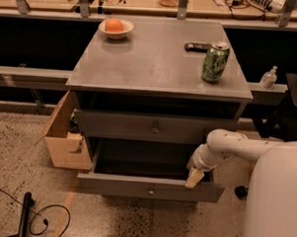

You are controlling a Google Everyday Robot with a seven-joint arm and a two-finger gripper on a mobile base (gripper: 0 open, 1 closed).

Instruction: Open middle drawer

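The gripper (194,178) sits low and right of centre in the frame, its tan tip at the top rim of the middle drawer (150,188), near its right end; whether it is clenched or released I cannot tell. The middle drawer stands pulled out at bottom centre, below a closed drawer (154,126). A green can (214,62) and a bowl (116,29) stand on the cabinet top (151,66)

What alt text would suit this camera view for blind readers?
The pincer of a white robot arm sits at the front edge of a pulled-out grey metal middle drawer. On the grey cabinet top stand a green can and a white bowl holding an orange fruit.
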